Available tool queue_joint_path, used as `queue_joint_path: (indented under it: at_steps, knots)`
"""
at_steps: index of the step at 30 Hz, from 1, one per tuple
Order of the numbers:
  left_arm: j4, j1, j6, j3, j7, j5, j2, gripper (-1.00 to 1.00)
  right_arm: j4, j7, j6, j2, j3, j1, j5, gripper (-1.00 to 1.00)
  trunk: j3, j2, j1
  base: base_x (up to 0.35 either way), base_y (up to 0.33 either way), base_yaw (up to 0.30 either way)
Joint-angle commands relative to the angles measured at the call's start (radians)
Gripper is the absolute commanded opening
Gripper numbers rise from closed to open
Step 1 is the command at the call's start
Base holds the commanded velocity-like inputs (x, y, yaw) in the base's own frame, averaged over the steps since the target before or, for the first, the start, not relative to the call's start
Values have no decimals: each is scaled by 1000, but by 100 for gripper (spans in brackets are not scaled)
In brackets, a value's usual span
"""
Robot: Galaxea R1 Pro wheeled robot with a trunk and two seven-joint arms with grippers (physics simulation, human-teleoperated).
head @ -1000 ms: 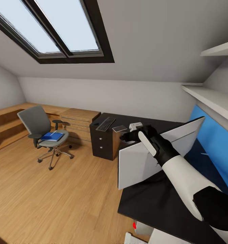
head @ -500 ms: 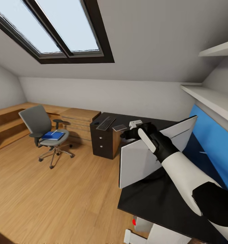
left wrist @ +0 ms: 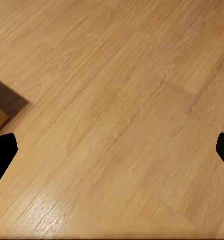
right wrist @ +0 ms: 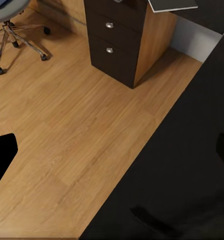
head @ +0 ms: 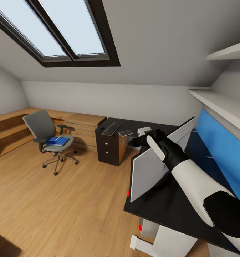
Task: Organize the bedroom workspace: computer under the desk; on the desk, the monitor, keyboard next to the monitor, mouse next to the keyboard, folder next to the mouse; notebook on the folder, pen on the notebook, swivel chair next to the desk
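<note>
The right gripper (head: 141, 137) sits at the top edge of the monitor (head: 152, 169), which stands tilted on the near wing of the desk (head: 162, 208) with its pale grey back toward the camera and a red dot at its lower corner; the black glove hides the fingertips, so whether they clamp the panel I cannot tell. In the right wrist view the two dark finger tips (right wrist: 2, 152) sit far apart at the frame edges, above wooden floor and glossy black desktop. The left gripper (left wrist: 112, 150) is spread wide too, its tips at either edge over bare floor (left wrist: 116, 100). From the monitor, the keyboard (head: 111, 129) lies toward 11 o'clock on the far wing of the desk, above the black drawer unit (head: 107, 150), with a small flat grey tablet-like thing (head: 126, 133) just beside it. The swivel chair (head: 50, 141) stands well apart at 9 o'clock on the floor, the blue folder (head: 56, 141) lying on its seat. Under the desk at 6 o'clock, the computer (head: 148, 228) shows its red dot. A wooden cabinet (head: 85, 128) stands just beside the drawer unit
</note>
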Motion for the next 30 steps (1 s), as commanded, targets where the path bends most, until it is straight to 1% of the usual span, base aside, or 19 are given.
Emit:
queue_joint_path:
  at_steps: [1, 13, 18, 21, 23, 25, 26, 27, 28, 29, 30]
  knots:
    - [-1, 0, -1, 0, -3, 8, 0, 100, 0, -6, 3, 0, 2, -1, -6, 100, -2, -2, 0, -104, 0, 0]
    - [-1, 0, -1, 0, -3, 8, 0, 100, -2, -6, -10, -1, -2, -1, -6, 100, -2, -2, 0, -78, 0, 0]
    - [-1, 0, -1, 0, -3, 8, -1, 100, -9, -8, -106, -1, -9, -1, -6, 100, -2, -2, 0, -7, 0, 0]
    - [-1, 0, -1, 0, -3, 8, -1, 100, -20, -11, -168, -4, -27, -1, -6, 100, -2, -2, 0, 0, 0, 0]
    - [9, 0, -1, 0, -3, 8, -1, 100, -42, -13, -219, -11, -69, -1, -6, 100, -2, -2, 0, 0, 0, 0]
    - [17, 0, -1, -1, -3, 8, -2, 100, -60, -14, -243, -14, -96, -1, -6, 100, -2, -2, 0, 0, 0, 0]
    - [27, 0, -2, -2, -3, 7, -5, 100, -107, -22, -283, -18, -151, 0, -5, 100, -2, -2, 0, 0, 0, 0]
    - [30, 0, -2, -3, -3, 7, -7, 100, -136, -35, -299, -20, -174, 0, -5, 100, -2, -2, 0, 0, 0, 0]
    - [31, 0, -2, -3, -3, 7, -7, 100, -151, -45, -306, -22, -182, 0, -5, 100, -2, -2, 0, 0, 0, 0]
    - [33, 0, -2, -3, -3, 7, -7, 100, -208, -117, -339, -26, -202, 3, 0, 100, -2, -2, 0, 0, 0, 0]
    - [33, 0, -2, -3, -3, 6, -7, 100, -221, -140, -348, -26, -205, 4, 3, 100, -2, -2, 0, 0, 0, 0]
